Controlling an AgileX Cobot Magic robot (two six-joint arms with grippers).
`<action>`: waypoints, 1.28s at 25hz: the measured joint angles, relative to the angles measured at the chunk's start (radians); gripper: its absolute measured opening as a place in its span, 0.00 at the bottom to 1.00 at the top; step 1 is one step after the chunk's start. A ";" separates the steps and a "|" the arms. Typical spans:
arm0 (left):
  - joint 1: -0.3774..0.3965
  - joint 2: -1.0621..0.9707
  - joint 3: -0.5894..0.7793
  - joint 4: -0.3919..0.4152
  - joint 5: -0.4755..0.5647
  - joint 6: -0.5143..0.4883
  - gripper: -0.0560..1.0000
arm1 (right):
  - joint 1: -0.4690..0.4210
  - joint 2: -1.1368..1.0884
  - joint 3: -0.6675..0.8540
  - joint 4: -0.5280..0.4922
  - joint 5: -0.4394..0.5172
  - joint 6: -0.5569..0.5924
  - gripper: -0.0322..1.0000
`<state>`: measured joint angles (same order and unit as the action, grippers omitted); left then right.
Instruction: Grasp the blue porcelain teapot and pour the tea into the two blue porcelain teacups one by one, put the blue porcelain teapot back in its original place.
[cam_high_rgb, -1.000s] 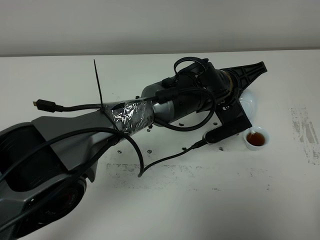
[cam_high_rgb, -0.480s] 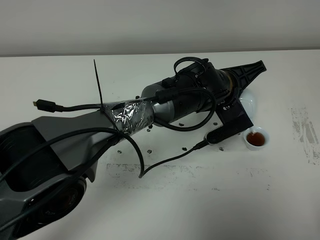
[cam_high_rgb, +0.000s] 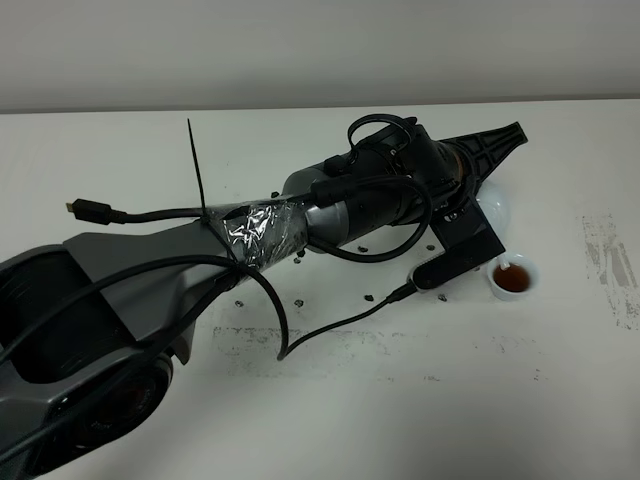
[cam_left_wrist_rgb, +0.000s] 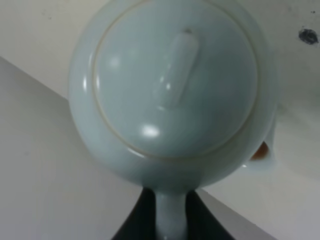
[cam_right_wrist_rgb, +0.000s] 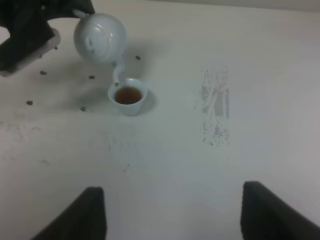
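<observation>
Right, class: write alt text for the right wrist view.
A pale blue teapot, held by a dark gripper, tilts its spout over a small teacup of brown tea on a white table. Two dark, spread fingertips frame the foreground.

Pale sky-blue glaze on the teapot — glossy, plain. The teacup matches, reddish-brown tea inside. White table, grey scuff streaks at three o'clock — dark specks scattered.
</observation>
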<state>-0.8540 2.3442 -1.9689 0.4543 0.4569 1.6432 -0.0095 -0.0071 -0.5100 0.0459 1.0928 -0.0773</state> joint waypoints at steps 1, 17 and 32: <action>0.000 0.000 0.000 0.000 0.000 -0.011 0.09 | 0.000 0.000 0.000 0.000 0.000 0.000 0.60; 0.000 0.000 0.000 -0.019 0.037 -0.161 0.09 | 0.000 0.000 0.000 0.000 0.000 0.000 0.60; 0.000 -0.015 0.000 -0.035 0.084 -0.706 0.09 | 0.000 0.000 0.000 0.000 0.000 0.000 0.60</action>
<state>-0.8540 2.3295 -1.9689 0.4197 0.5409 0.9372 -0.0095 -0.0071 -0.5100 0.0459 1.0928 -0.0773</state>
